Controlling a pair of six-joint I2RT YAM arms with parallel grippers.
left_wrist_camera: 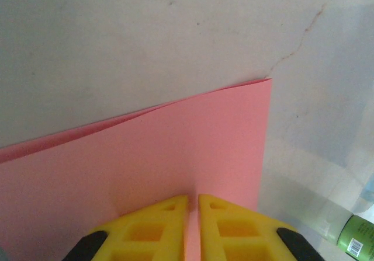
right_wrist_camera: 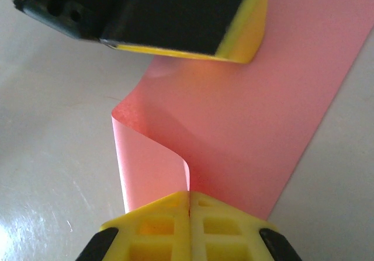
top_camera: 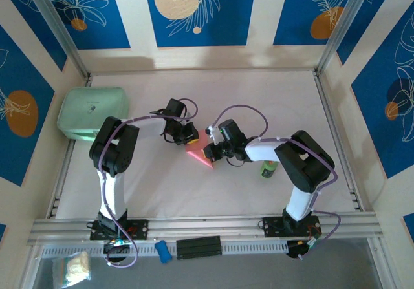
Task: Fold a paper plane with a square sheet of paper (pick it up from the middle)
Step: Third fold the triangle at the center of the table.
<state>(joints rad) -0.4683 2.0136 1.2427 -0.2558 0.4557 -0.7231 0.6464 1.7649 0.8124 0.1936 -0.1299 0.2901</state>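
Note:
The square sheet of paper is pink and lies partly folded over between both grippers, on the table's middle. My left gripper rests on it from the far side. In the left wrist view the yellow fingertips of that gripper stand almost together, with the folded sheet beneath them. My right gripper is shut on the near edge. In the right wrist view this gripper clamps a curled flap of the sheet, and the left gripper shows above. The paper plane is still being folded from this sheet.
A mint-green rounded case lies at the far left of the table. A small green can stands beside the right arm and also appears low in the left wrist view as the can. Metal rails edge the table.

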